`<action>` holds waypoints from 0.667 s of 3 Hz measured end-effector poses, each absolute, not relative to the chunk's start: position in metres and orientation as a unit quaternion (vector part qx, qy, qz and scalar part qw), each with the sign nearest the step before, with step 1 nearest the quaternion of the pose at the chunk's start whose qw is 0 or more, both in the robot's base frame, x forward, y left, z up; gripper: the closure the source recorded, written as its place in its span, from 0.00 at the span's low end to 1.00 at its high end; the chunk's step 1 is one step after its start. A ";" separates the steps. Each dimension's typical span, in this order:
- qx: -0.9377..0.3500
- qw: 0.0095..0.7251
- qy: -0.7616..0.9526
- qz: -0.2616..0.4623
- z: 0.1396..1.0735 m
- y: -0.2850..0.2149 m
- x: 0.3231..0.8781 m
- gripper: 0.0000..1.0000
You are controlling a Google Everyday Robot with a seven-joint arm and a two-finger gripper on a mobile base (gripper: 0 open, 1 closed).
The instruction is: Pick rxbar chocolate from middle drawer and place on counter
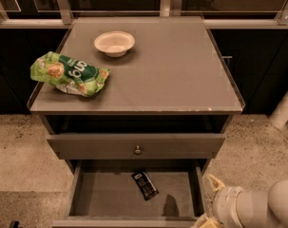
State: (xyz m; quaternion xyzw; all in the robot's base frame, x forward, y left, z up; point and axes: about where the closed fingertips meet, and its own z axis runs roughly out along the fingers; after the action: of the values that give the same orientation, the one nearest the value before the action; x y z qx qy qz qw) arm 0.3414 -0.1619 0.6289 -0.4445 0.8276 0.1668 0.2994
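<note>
The rxbar chocolate (144, 184) is a small black wrapped bar with a white label patch. It lies at an angle on the bare floor of the pulled-out middle drawer (105, 196), near its centre. My gripper (206, 201) is at the bottom right of the camera view, just outside the drawer's right wall and right of the bar. It is open, with nothing between its pale fingers (215, 182), and it is not touching the bar. The counter (177, 75) is the grey-brown cabinet top above the drawers.
A white bowl (114, 42) sits at the counter's back left and a green crinkly snack bag (70, 74) lies at its left edge. The shut upper drawer front with a round knob (138, 149) overhangs the open drawer. A white post (283, 108) stands at right.
</note>
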 end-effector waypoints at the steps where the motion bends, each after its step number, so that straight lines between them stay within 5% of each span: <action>1: -0.433 0.274 0.830 0.219 0.564 -0.148 0.330 0.00; 2: -0.433 0.274 0.830 0.219 0.564 -0.148 0.330 0.00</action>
State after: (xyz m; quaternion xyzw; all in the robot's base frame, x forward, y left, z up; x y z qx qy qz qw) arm 0.3304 -0.1484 0.5640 -0.4334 0.8301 0.2194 0.2738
